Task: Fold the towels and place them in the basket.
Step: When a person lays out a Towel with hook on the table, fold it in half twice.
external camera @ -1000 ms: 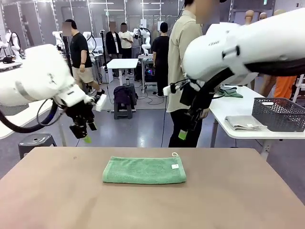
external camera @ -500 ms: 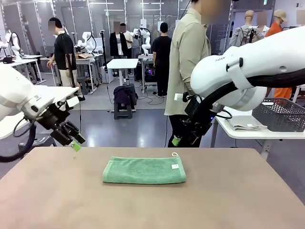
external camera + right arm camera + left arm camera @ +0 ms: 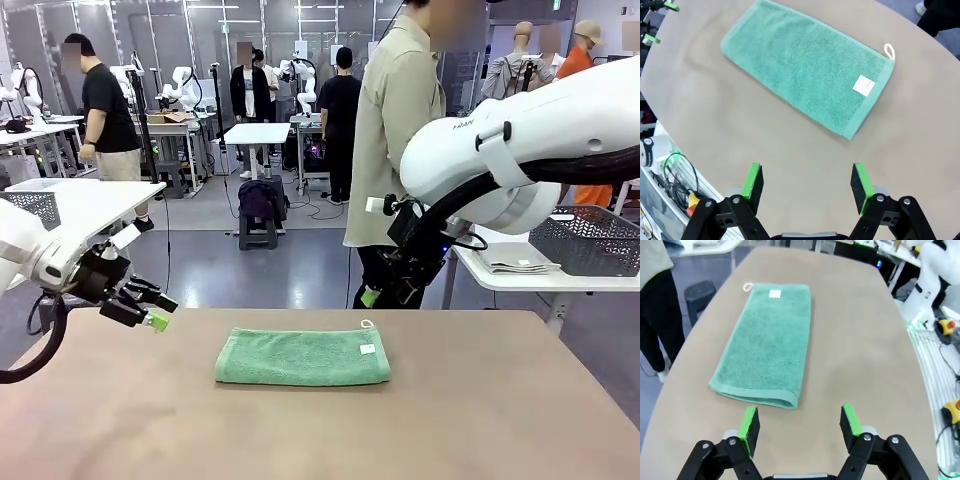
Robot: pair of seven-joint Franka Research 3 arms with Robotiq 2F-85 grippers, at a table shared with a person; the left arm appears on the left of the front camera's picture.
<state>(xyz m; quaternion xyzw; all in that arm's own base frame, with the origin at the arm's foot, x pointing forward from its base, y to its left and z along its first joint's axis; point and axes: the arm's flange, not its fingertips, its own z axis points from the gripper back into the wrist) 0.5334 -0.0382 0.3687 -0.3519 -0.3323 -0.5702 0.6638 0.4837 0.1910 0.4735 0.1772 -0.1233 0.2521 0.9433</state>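
A mint green towel [image 3: 303,357] lies folded in a long rectangle in the middle of the brown table [image 3: 480,420], with a white label and a small loop at its right end. My left gripper [image 3: 160,311] hovers open off the towel's left end, over the table's far left edge. In the left wrist view the towel [image 3: 765,342] lies just beyond the open left gripper [image 3: 800,427]. My right gripper [image 3: 372,297] hangs open above the far edge, behind the towel's right end. Its wrist view looks down on the towel [image 3: 807,65] past the open right gripper [image 3: 807,182]. The dark mesh basket [image 3: 585,238] stands on a white side table at the right.
A folded pale towel [image 3: 515,258] lies next to the basket on the side table. A person in a beige shirt [image 3: 395,150] stands behind the table's far edge. Another mesh basket [image 3: 30,205] sits on a white table at the left.
My left arm has swung down and to the left, ending low by the table's far left edge. My right arm came down slightly, then held still. The towel has not moved.
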